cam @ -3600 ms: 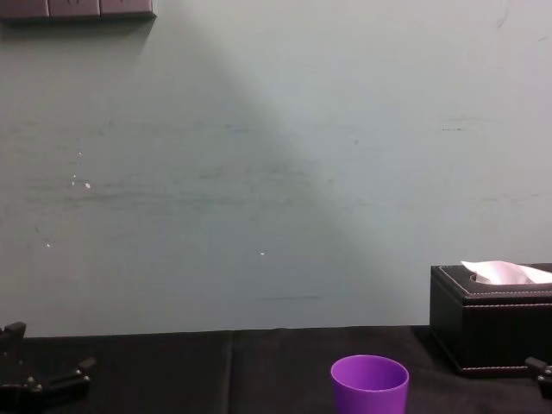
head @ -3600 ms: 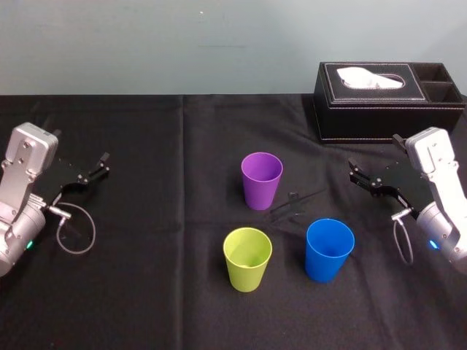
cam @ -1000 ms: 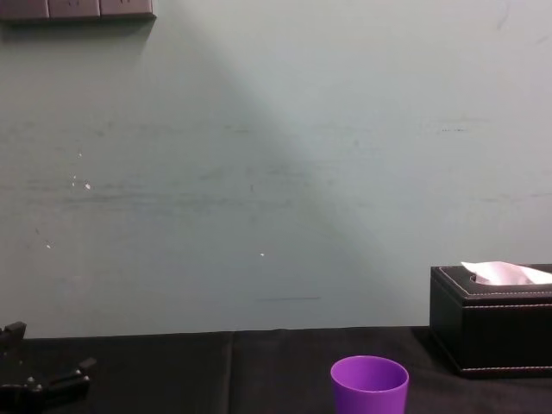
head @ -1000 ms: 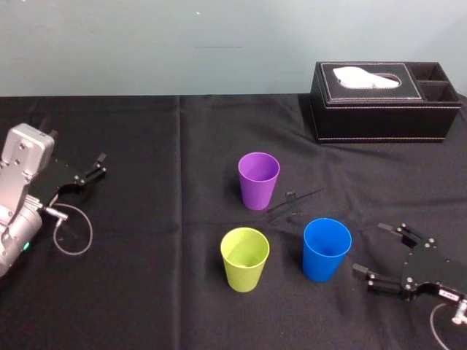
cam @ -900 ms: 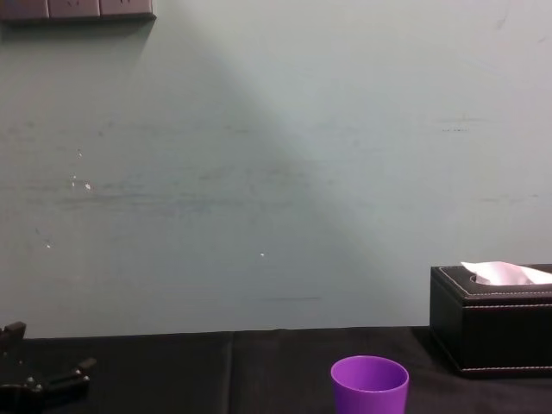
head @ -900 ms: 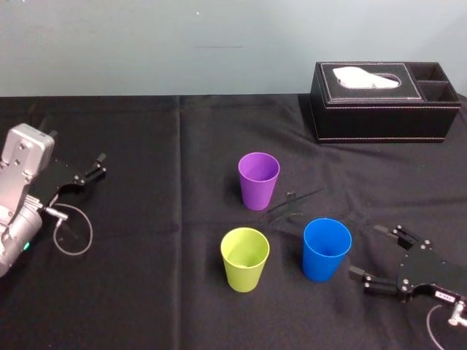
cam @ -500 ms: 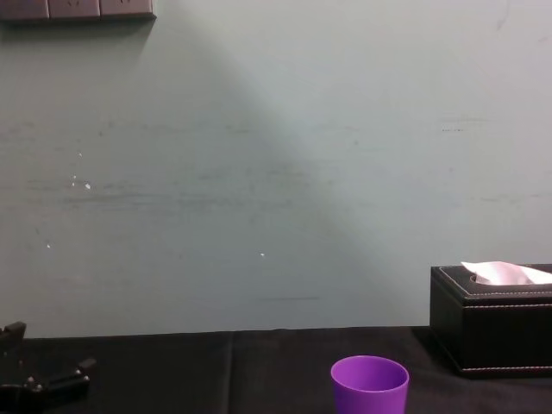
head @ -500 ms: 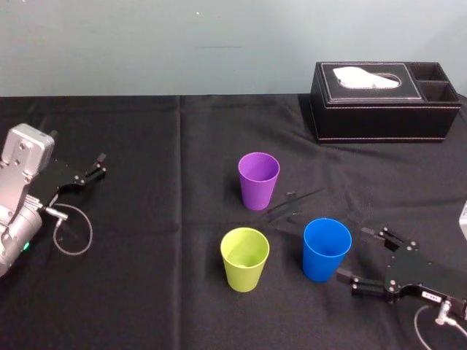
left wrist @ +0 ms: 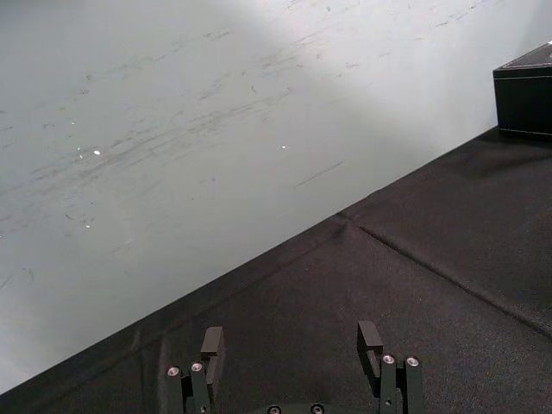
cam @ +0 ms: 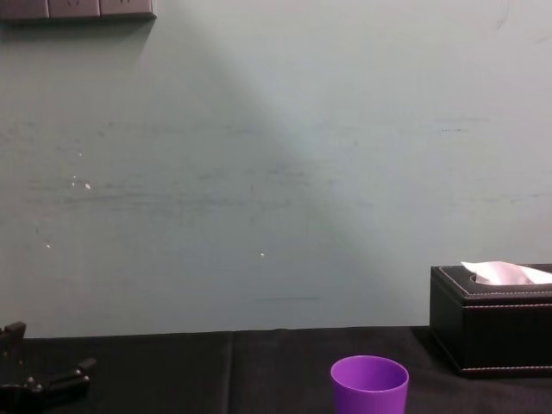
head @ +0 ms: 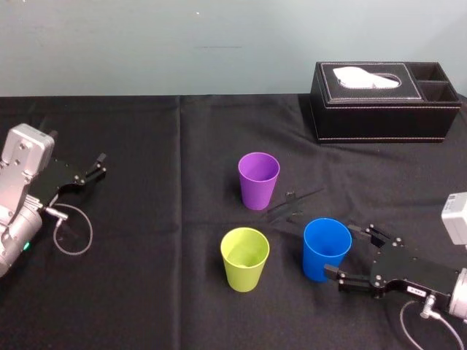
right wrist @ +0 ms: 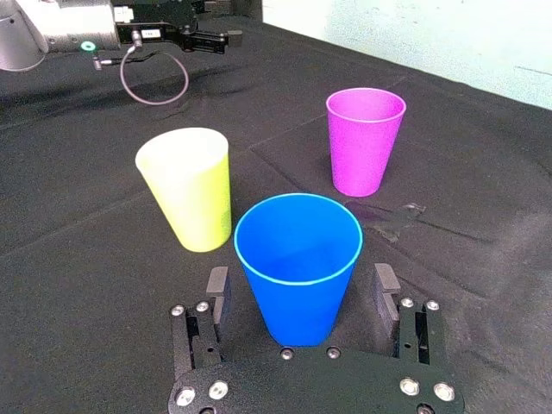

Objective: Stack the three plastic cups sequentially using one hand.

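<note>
R gripper (head: 339, 249) has slid in from the right vs 0.5 s ago. Its jaws are spread wide, one each side of the blue cup (head: 321, 244), w/ gaps both sides. Cup stands upright on the black table (head: 182, 292), right of the yellow-green cup (head: 245, 259) and nearer than the purple cup (head: 259, 180). L gripper (head: 101, 165) is unmoved at far left, fingers apart.

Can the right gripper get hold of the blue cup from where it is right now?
Probably yes. The right gripper is open with a finger on either side of the blue cup, not touching it, and nothing stands between them. The green cup and purple cup stand apart.
</note>
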Robot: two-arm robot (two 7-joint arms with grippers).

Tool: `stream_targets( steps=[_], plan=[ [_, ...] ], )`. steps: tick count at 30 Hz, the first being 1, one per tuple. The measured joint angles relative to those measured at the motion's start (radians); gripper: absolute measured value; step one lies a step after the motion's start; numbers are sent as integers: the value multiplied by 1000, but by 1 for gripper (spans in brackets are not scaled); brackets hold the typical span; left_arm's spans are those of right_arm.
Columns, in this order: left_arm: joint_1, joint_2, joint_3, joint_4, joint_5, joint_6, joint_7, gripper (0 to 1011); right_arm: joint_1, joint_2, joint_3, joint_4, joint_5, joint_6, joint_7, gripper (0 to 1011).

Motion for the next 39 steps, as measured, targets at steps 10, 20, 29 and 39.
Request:
stream_targets(
  steps=[10, 20, 29, 39],
  plan=[
    [0, 0, 0, 0, 0, 0, 0, 1012, 37, -22, -35, 23, -16, 4, -3, 1000],
    [0, 0, 0, 0, 0, 0, 0, 1012, 46, -35, -42, 26, -10, 1, -9, 1000],
    [0, 0, 0, 0, 0, 0, 0, 1011, 46, -34, -42, 25, -9, 0, -10, 993],
    [0, 0, 0, 0, 0, 0, 0, 1011, 45, -33, -41, 25, -8, 0, -9, 790]
  ],
)
